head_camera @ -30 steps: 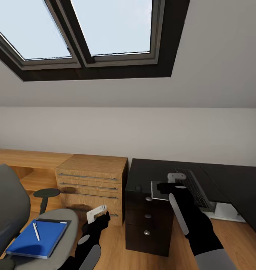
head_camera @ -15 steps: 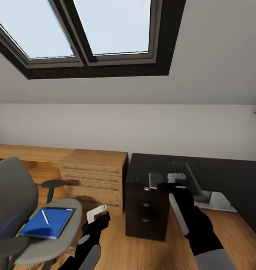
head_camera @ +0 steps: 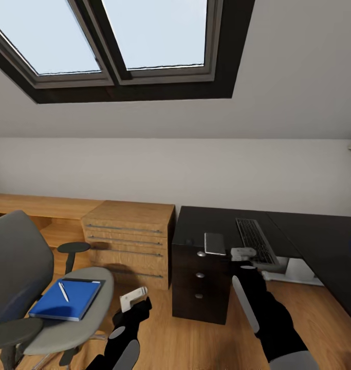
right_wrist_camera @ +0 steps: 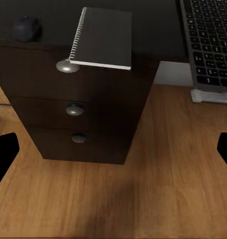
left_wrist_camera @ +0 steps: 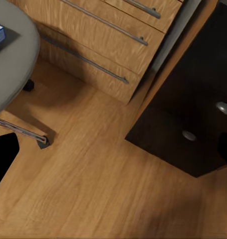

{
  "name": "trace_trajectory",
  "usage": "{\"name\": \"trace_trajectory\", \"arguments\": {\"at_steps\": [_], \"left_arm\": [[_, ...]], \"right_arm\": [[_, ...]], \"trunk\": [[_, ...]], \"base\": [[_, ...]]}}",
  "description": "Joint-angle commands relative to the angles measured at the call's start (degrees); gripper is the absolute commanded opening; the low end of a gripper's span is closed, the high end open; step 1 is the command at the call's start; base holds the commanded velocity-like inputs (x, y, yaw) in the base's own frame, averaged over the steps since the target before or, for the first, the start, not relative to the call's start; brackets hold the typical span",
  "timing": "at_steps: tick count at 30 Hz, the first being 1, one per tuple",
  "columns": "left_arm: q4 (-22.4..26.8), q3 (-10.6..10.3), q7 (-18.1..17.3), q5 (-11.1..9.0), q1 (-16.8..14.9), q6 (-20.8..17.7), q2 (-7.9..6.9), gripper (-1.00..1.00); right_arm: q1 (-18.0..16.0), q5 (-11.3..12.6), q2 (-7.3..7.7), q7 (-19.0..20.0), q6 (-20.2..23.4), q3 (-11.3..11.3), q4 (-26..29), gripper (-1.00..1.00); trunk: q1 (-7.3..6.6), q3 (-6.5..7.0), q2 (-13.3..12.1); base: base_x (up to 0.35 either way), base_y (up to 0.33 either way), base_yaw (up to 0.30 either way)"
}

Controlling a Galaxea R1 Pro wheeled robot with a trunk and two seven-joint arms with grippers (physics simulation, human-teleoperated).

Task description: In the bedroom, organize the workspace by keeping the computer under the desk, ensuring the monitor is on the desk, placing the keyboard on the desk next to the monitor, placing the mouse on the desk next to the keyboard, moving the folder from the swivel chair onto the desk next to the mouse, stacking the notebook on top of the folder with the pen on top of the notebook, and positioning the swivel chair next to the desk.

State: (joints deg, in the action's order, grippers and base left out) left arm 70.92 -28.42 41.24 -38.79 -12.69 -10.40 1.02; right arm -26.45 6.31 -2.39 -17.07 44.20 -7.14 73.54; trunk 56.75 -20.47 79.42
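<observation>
Here, a matte black desk (head_camera: pixel 216 218) with three round-knobbed drawers stands against a white wall. On its top lie a flat grey spiral-bound notebook (head_camera: pixel 215 243), jutting past the front edge above the drawers, a slim dark keyboard (head_camera: pixel 255 240) beside the notebook, and a small rounded black mouse (right_wrist_camera: pixel 26 28) near the notebook's far side. Beside the desk sits a grained wooden drawer chest (head_camera: pixel 130 241) with metal bar handles. Further along, a grey padded swivel chair (head_camera: pixel 67 313) carries a blue rectangular folder (head_camera: pixel 67 299) with a thin white pen (head_camera: pixel 63 291) on it. Both the left gripper (head_camera: pixel 132 299) and right gripper (head_camera: pixel 243 252) hover with fingers spread apart, empty, over smooth wood flooring (left_wrist_camera: pixel 93 179).
</observation>
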Motion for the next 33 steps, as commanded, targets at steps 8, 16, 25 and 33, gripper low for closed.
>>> {"name": "trace_trajectory", "arguments": {"at_steps": [8,16,25,33], "left_arm": [[-4.8,-5.9,0.6,-0.2,0.9,0.3,-0.57,1.0],[-17.9,-12.3,0.5,-0.1,2.3,12.4,-0.79,1.0],[-24.6,-14.1,0.4,-0.2,3.2,18.9,-1.1,1.0],[-32.5,-14.6,0.5,0.2,3.3,20.8,-0.97,1.0]], "right_arm": [[12.2,0.2,0.08,-0.7,-15.3,-0.1,0.0,1.0],[20.1,0.3,2.33,-0.7,-38.3,-0.1,-10.4,1.0],[22.4,0.5,3.13,-0.5,-47.9,0.0,-17.8,1.0],[23.1,0.5,4.08,-0.3,-56.0,-0.2,-26.1,1.0]], "trunk": [[0.0,-0.8,0.0],[0.0,-1.53,0.0],[0.0,-2.12,0.0],[0.0,-2.19,0.0]], "base": [[0.0,0.0,0.0],[0.0,0.0,0.0],[0.0,0.0,0.0],[0.0,0.0,0.0]]}}
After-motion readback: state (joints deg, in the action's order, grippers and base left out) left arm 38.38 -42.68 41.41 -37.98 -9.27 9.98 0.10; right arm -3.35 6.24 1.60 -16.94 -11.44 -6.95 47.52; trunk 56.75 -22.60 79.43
